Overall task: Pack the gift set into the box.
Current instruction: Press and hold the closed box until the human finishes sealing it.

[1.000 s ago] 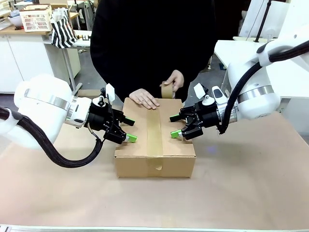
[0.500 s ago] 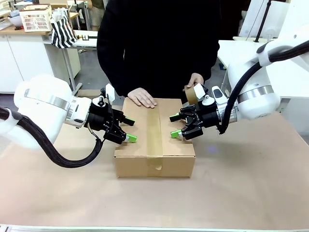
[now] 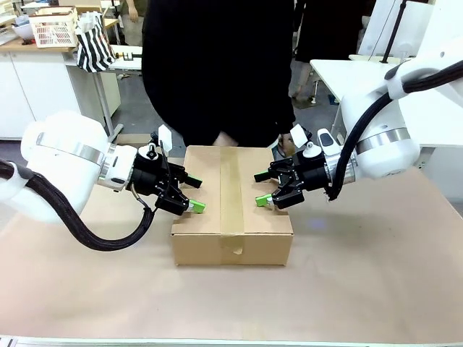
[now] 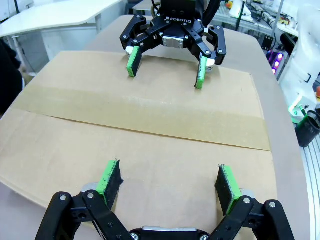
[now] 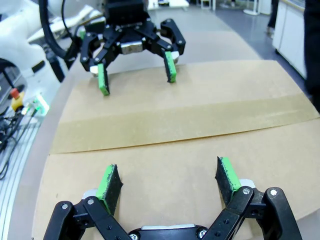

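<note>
Person's hand: barely showing at upper centre of the front view, just behind the carton's far edge; released or clenched, I cannot tell.
Left gripper (image 3: 193, 194): jaws spread wide, gripping nothing, green pads (image 4: 110, 176) pressing down on the left half of the lid.
Right gripper (image 3: 262, 189): same story, spread and empty, pads down on the right half.
Box: the plain brown corrugated cardboard carton (image 3: 233, 238) sits mid-frame on the brown paper-covered table (image 3: 376, 289), flaps closed.
Tape: a tan strip of packing tape (image 3: 231, 189) runs down the centre seam and laps over the front face.
Gift set: out of sight; presumably inside the shut carton.
Step in hand: looks like the sealing stage, both grippers pinning the flaps flat.
Next move: probably lift both arms straight up and clear, without dragging the pads across the tape or nudging the carton.
</note>
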`<state>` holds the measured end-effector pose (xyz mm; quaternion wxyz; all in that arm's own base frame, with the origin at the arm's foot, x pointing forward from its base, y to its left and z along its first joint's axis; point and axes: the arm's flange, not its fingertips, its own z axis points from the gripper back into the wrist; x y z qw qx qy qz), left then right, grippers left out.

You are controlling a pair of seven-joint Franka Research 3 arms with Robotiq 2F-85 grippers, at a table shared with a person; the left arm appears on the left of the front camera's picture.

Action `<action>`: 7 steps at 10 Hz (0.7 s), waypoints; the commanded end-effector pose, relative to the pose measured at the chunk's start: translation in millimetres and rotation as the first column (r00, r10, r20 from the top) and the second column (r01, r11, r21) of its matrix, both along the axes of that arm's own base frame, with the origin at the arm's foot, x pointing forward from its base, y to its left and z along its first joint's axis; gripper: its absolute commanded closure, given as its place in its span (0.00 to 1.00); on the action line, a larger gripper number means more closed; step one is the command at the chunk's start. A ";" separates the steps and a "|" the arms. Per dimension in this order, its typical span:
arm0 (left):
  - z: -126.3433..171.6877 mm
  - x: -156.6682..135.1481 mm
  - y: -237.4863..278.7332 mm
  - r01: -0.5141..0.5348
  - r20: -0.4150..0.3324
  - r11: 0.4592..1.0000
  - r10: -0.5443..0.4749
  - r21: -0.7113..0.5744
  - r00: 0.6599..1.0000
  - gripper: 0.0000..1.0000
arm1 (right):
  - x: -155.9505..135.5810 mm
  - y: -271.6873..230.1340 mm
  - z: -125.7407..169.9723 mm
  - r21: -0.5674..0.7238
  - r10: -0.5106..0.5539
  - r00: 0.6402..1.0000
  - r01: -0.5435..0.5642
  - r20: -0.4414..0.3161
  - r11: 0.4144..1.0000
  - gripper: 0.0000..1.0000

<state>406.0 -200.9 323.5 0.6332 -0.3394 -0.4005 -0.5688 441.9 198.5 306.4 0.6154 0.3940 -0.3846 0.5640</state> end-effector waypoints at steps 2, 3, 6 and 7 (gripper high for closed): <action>-1.8 -1.5 1.1 0.005 -0.007 1.000 -0.005 -0.004 1.000 0.00 | -2.2 2.0 -2.9 0.012 -0.007 1.000 0.007 0.022 1.000 0.00; -1.8 -1.5 1.1 0.005 -0.007 1.000 -0.005 -0.004 1.000 0.00 | -2.2 2.0 -2.9 0.012 -0.007 1.000 0.007 0.022 1.000 0.00; -1.8 -1.5 1.1 0.005 -0.007 1.000 -0.005 -0.004 1.000 0.00 | -2.2 2.0 -2.9 0.012 -0.007 1.000 0.007 0.022 1.000 0.00; -1.8 -1.5 1.1 0.005 -0.007 1.000 -0.005 -0.004 1.000 0.00 | -2.2 2.0 -2.9 0.012 -0.007 1.000 0.007 0.022 1.000 0.00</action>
